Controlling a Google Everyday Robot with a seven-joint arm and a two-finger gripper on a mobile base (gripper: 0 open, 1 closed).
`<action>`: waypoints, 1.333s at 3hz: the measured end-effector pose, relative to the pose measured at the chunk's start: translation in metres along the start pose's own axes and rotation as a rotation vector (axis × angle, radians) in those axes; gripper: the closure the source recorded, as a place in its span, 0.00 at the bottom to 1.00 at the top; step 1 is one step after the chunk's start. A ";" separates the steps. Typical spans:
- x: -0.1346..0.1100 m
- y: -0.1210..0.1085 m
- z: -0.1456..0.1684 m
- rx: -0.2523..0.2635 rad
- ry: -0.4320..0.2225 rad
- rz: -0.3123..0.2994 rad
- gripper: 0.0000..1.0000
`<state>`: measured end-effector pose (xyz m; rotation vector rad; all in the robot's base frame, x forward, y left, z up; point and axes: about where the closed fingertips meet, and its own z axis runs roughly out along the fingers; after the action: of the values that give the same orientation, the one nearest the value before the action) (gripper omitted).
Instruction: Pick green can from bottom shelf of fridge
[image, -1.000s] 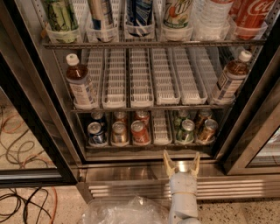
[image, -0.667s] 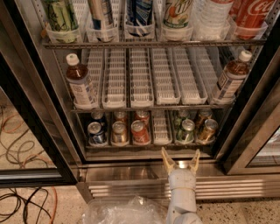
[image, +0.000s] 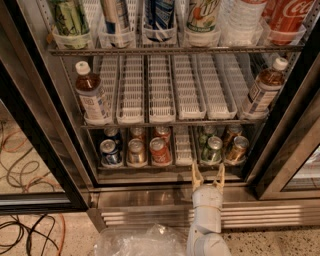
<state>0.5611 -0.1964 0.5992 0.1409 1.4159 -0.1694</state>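
Note:
The fridge (image: 280, 125) stands open with black door frames at both sides. Its bottom shelf (image: 182, 146) holds short cans in white lane trays. The green can (image: 212, 150) stands at the front of its lane, right of an empty lane, with another green can behind it. A bronze-orange can (image: 236, 149) is on its right. A red can (image: 159, 151), a bronze can (image: 135, 151) and a blue can (image: 109, 152) stand to the left. My gripper (image: 208, 172) is open, fingers pointing forward, just below and in front of the green can, not touching it.
The middle rack has empty white trays with a brown bottle at the left end (image: 93, 95) and one at the right (image: 264, 87). Tall bottles and cans fill the top rack. A steel vent grille (image: 140, 216) runs below. Cables (image: 25, 225) and clear plastic (image: 137, 242) lie on the floor.
My gripper has moved forward toward the bottom shelf; the view has shifted a little closer. The cans have not moved.

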 end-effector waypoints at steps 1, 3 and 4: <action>-0.001 -0.010 0.020 0.059 -0.010 0.012 0.32; 0.003 -0.010 0.075 0.099 0.011 0.027 0.36; 0.004 -0.010 0.085 0.104 0.014 0.027 0.35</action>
<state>0.6418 -0.2226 0.6076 0.2475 1.4190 -0.2201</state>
